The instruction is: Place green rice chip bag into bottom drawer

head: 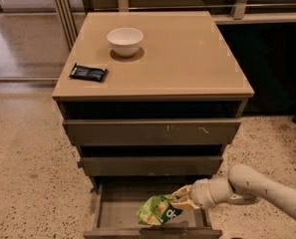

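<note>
The green rice chip bag (157, 210), crumpled lime-green with orange pictures, hangs just over the inside of the open bottom drawer (118, 214), near its middle. My gripper (179, 198) reaches in from the right on a pale arm and is shut on the bag's right end. The drawer is pulled out at the foot of the cabinet and shows a plain grey floor. Its front edge runs along the bottom of the view.
On the cabinet top (187, 54) stand a white bowl (125, 40) and a small dark packet (88, 72). The upper drawer front (152, 132) with pale scratches and the middle drawer (152, 166) stick out slightly. Speckled floor lies on both sides.
</note>
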{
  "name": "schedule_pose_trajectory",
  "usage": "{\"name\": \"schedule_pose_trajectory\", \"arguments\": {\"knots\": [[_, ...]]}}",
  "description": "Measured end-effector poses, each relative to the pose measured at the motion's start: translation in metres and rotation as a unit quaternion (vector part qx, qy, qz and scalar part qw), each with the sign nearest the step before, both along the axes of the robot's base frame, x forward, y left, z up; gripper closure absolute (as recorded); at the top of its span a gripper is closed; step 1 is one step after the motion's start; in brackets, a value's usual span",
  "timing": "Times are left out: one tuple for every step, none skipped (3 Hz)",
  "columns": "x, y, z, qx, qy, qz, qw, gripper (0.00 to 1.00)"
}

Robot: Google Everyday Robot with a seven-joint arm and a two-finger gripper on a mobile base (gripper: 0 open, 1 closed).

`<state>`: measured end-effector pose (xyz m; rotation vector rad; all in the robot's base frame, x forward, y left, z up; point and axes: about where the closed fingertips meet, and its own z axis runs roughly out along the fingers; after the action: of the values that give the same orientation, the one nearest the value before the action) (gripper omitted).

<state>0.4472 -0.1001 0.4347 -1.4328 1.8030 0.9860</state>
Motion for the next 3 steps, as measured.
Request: {"name": "schedule_pose_trajectory", "arguments": {"knots": [[0.002, 0.000, -0.003, -0.004, -0.005, 0.001, 1.0000, 1.00], [0.012, 0.001, -0.033, -0.030, -0.037, 0.005, 0.9988, 1.00], [0.031, 0.002, -0.068, -0.033, -0.078, 0.015, 0.9963, 1.00]]}}
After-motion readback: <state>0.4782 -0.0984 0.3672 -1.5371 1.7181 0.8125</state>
